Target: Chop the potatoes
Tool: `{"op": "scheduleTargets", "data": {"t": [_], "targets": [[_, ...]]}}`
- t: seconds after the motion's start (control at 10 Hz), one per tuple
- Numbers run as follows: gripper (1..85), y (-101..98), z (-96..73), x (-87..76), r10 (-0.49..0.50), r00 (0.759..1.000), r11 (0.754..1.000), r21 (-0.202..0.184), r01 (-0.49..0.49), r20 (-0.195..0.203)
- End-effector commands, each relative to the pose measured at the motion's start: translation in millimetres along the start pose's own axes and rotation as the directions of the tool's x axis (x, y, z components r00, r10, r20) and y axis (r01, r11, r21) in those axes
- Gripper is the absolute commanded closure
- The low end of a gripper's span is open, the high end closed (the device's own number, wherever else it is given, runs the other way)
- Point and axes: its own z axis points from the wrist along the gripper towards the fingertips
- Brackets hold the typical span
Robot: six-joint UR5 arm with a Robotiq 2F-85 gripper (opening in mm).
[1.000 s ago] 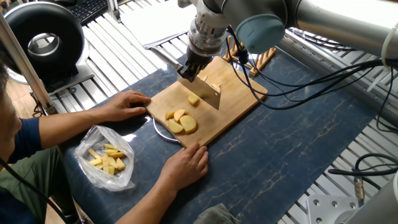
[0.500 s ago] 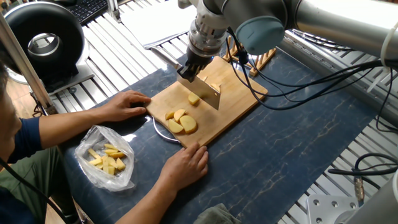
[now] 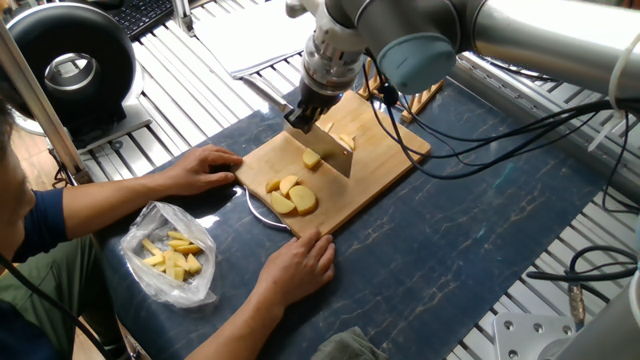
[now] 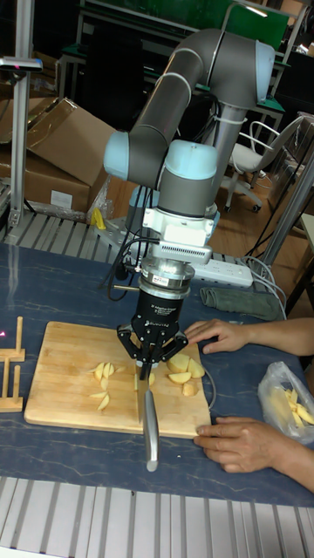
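Note:
The potatoes lie on a wooden cutting board (image 3: 380, 165) (image 4: 61, 375). A cluster of pale yellow chunks (image 3: 290, 196) (image 4: 183, 366) sits at the board's end nearer the person. One small piece (image 3: 312, 159) lies right against the knife blade (image 3: 336, 151), and thin slices (image 4: 102, 375) lie on the blade's other side. My gripper (image 3: 303, 113) (image 4: 149, 355) is shut on the knife, whose handle (image 4: 151, 440) points out over the board's edge. The blade stands on edge, down at the board.
A person's hands (image 3: 205, 168) (image 3: 298, 268) rest on the board's near corners, close to the blade. A clear plastic bag (image 3: 172, 255) (image 4: 288, 403) of yellow pieces lies beside them. A small wooden rack (image 3: 415, 95) (image 4: 9, 370) stands past the board's far end. Cables trail over the blue mat (image 3: 470, 250).
The arm's upper joints have shifted slightly. The knife, the potatoes and the person's hands stay where they were.

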Motion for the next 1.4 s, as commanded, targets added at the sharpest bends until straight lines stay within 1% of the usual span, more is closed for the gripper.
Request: {"op": "scheduleTargets", "data": {"t": [0.0,0.2,0.3,0.4,0.5,0.7,0.8,1.0,1.3], "targets": [[84.7,0.8,4.3,-5.0,0.01,1.0,1.0,-0.007,-0.01,0.023],[84.7,0.0,2.9,-7.6,0.005,1.0,1.0,-0.007,-0.005,0.031],[84.7,-0.4,-10.3,-3.0,-0.001,1.0,1.0,-0.013,0.001,-0.003],[84.7,-0.6,-28.2,2.5,-0.007,0.999,1.0,-0.023,0.006,-0.04],[84.7,1.0,-37.8,4.3,-0.003,0.998,0.999,-0.033,0.001,-0.056],[84.7,6.8,-32.5,-2.0,0.009,0.999,0.999,-0.046,-0.011,-0.045],[84.7,9.7,-32.5,-2.9,0.017,0.999,0.999,-0.043,-0.019,-0.045],[84.7,8.7,-29.7,-3.8,0.014,0.999,0.999,-0.038,-0.016,-0.041],[84.7,5.0,-20.0,-6.5,0.009,1.0,0.999,-0.031,-0.009,-0.024]]}}
